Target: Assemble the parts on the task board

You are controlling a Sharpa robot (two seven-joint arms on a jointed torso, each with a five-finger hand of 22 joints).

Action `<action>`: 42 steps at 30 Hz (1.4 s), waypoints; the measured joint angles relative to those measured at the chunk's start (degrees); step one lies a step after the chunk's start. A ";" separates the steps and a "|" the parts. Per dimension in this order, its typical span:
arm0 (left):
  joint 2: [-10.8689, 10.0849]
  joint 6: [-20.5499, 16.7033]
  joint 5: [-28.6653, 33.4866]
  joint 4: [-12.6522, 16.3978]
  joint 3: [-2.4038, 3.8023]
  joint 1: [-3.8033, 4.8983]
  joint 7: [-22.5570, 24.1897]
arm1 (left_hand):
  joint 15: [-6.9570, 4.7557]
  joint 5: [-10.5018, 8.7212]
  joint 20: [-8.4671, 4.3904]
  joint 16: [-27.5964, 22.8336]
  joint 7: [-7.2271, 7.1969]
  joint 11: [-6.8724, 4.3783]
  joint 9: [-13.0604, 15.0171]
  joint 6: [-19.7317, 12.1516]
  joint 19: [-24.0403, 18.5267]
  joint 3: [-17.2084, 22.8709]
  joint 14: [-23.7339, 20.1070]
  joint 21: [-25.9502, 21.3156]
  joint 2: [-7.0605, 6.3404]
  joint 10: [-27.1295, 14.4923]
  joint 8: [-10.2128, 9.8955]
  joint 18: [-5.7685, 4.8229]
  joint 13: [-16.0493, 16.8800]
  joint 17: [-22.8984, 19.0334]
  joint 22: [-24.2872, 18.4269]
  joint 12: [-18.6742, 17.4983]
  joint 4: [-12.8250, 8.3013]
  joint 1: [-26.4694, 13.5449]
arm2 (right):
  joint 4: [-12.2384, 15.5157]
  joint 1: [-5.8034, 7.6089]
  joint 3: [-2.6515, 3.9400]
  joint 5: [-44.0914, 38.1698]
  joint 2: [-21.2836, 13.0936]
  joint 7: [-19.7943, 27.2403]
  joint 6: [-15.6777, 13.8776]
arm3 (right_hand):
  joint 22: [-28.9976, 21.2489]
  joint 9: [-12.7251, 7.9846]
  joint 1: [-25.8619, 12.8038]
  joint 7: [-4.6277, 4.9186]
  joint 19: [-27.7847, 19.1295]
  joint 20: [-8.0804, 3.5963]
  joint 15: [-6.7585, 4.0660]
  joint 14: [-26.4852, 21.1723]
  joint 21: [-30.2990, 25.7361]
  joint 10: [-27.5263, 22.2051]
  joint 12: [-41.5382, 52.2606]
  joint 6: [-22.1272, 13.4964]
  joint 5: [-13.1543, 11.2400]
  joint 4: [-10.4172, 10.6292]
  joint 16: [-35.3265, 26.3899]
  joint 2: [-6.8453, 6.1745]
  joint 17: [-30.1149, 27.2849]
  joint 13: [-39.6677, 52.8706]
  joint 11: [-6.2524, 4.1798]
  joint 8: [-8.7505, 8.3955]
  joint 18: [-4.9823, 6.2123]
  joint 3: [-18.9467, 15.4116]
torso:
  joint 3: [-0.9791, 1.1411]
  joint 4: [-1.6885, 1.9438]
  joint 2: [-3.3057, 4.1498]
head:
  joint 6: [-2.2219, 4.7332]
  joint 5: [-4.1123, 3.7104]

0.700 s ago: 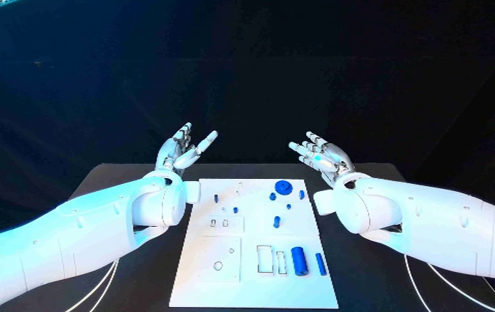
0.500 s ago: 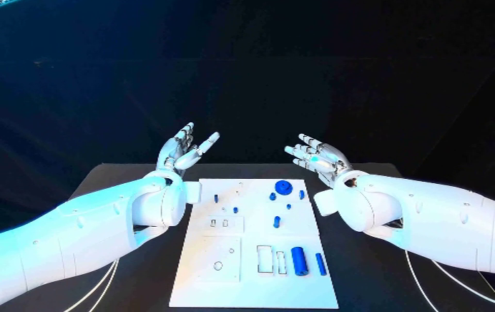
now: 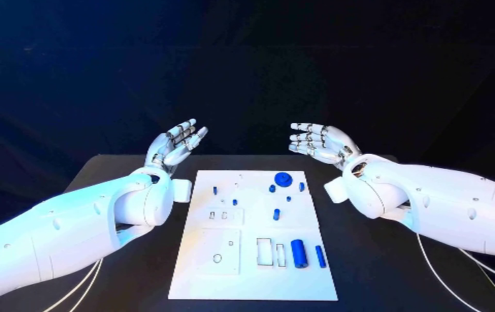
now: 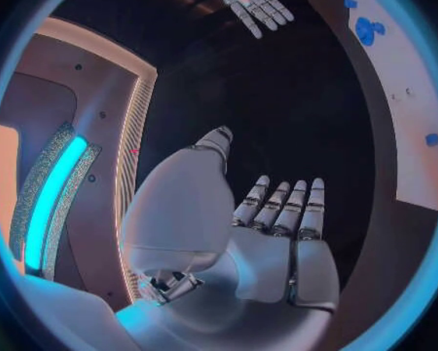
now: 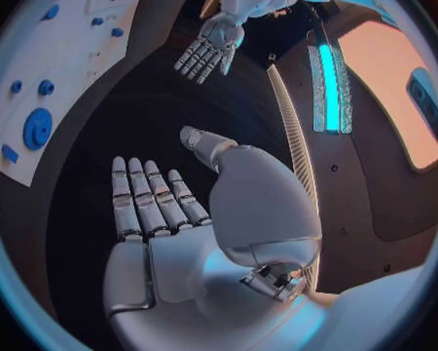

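Observation:
The white task board (image 3: 204, 269) lies in the middle of the black table. Small blue parts sit on it: a round disc (image 3: 282, 179) near its far edge, a thick cylinder (image 3: 298, 254) and a thin bar (image 3: 321, 255) near its front right. My left hand (image 3: 177, 142) is raised above the table's far left, fingers straight and apart, holding nothing; the left wrist view shows its empty palm (image 4: 268, 234). My right hand (image 3: 321, 142) hovers above the far right, fingers spread and empty, as its own palm (image 5: 165, 218) shows. The board (image 5: 44, 70) appears beside it.
Both white forearms (image 3: 93, 219) (image 3: 423, 201) flank the board along its left and right sides. White cables (image 3: 88, 283) run along the table near the front corners. Empty slots and cut-outs (image 3: 270, 252) mark the board's near half.
The right hand has turned, swinging its fingers leftward. The whole picture has also shifted, so the camera moved. The parts lie where they were.

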 measured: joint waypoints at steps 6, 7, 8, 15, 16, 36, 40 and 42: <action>-1.79 1.41 -0.61 2.54 0.00 0.04 0.31 | -2.05 -0.22 -0.09 6.45 1.12 -0.14 2.53 12.61 18.67 2.12 19.66 7.45 0.59 19.82 4.23 2.48 1.21 3.77 2.57 3.05 -0.20 0.60 | -0.38 1.15 0.04 -10.07 -0.47 -1.19 -0.47 | 1.41 2.16 1.01 1.50 11.48 -0.22 -2.29 12.81 4.76 13.76 0.60 12.28 0.00 -0.53 2.67 -1.01 1.35 0.30 -1.63 3.48 2.78 0.53 | 0.00 0.57 1.02 | 0.16 -0.42; -2.10 1.62 -0.75 3.00 0.00 0.05 0.33 | -2.52 -0.21 -0.15 7.27 1.51 -0.45 2.98 14.82 20.51 2.42 22.00 8.14 0.59 23.04 5.01 2.75 1.38 4.28 2.67 3.44 -0.37 0.60 | -0.42 1.34 0.05 -11.70 -0.52 -1.62 -0.46 | 1.60 2.42 1.29 1.85 13.30 -0.42 -2.78 14.37 5.60 15.06 0.06 14.42 0.00 -0.53 2.66 -1.29 1.35 0.30 -1.99 3.91 3.10 0.53 | -0.03 0.64 1.19 | 0.17 -0.49; -2.55 1.93 -0.98 3.61 0.00 0.06 0.33 | -2.82 -0.21 -0.18 7.62 1.75 -0.65 3.26 16.19 21.52 2.56 23.09 8.53 0.60 24.68 5.50 2.75 1.42 4.52 2.67 3.45 -0.19 0.60 | -0.49 1.62 0.05 -14.01 -0.56 -2.30 -0.43 | 1.69 2.60 1.44 2.08 14.32 -0.60 -3.08 15.47 6.06 15.93 -0.26 15.84 0.00 -0.53 2.66 -1.44 1.36 0.30 -2.23 4.14 3.11 0.53 | -0.03 0.71 1.38 | 0.21 -0.56; -4.11 4.98 -3.58 5.84 0.15 0.10 0.15 | -5.87 -0.21 -1.64 12.39 2.96 -3.17 4.81 23.13 29.93 5.39 33.25 12.19 -2.12 33.50 8.71 4.11 2.02 7.78 3.41 5.04 -2.16 5.37 | -0.85 2.48 0.10 -28.80 -0.54 -7.01 0.19 | 3.69 3.20 4.08 3.66 20.54 -3.74 -6.14 24.28 10.86 24.00 -0.55 23.03 0.22 -2.74 4.61 -4.08 1.96 0.30 -4.75 5.57 3.10 0.36 | -0.26 1.32 2.80 | 0.52 -1.16; -4.22 5.50 -4.05 6.09 0.19 0.10 0.10 | -6.31 -0.45 -2.07 12.85 3.15 -3.54 4.89 23.31 31.02 5.63 34.35 12.71 -2.78 34.49 8.82 4.12 2.02 8.28 3.54 5.05 -2.38 6.03 | -0.89 2.51 0.10 -30.65 -0.50 -7.64 0.31 | 4.39 3.28 4.23 3.57 21.46 -4.27 -6.71 25.95 12.14 25.23 -0.68 23.91 0.22 -2.98 5.03 -4.23 2.16 0.30 -5.16 5.58 3.11 0.11 | -0.28 1.49 3.02 | 0.53 -1.30; -7.25 10.45 -10.01 12.39 0.95 0.74 -1.26 | -11.10 -0.82 -7.69 29.71 3.05 -7.04 5.74 26.70 40.57 12.27 46.43 27.09 -7.85 47.37 8.64 4.08 1.95 27.47 10.55 3.19 -0.60 5.07 | -1.44 2.87 0.13 -60.36 2.56 -21.74 3.57 | 24.97 3.87 3.48 1.23 31.77 -10.38 -12.94 48.38 40.44 31.98 -2.59 29.05 -0.83 0.30 27.30 -8.31 22.84 0.57 -8.81 3.22 3.11 0.39 | -0.79 2.66 6.48 | 0.69 -2.75; -7.53 10.70 -10.88 12.79 0.95 0.83 -1.29 | -11.12 -0.82 -7.88 32.48 3.05 -7.01 5.89 26.70 40.37 12.27 46.22 28.76 -7.65 47.33 8.52 4.08 2.21 29.77 11.55 3.19 -0.60 4.85 | -1.89 2.86 0.13 -62.47 3.59 -23.35 4.01 | 35.47 4.41 3.23 1.40 36.30 -9.86 -12.36 47.80 47.86 28.73 -2.59 28.64 -2.52 1.11 34.46 -8.67 28.14 0.58 -8.24 3.22 2.17 0.19 | -0.90 2.76 6.97 | 0.70 -3.00; -7.76 10.85 -11.23 12.94 0.95 0.93 -1.28 | -11.12 -0.82 -7.89 33.02 3.05 -7.01 5.89 26.69 40.37 12.27 46.22 29.09 -7.65 47.33 8.52 4.08 2.21 30.26 11.78 3.19 -0.60 4.86 | -2.51 2.79 0.14 -63.15 4.27 -23.82 4.13 | 38.14 4.51 2.85 1.31 37.34 -9.69 -12.29 47.72 49.66 27.93 -2.34 28.54 -2.59 1.96 37.55 -9.05 30.85 0.59 -8.21 3.22 2.17 -0.66 | -0.94 2.79 7.19 | 0.70 -3.04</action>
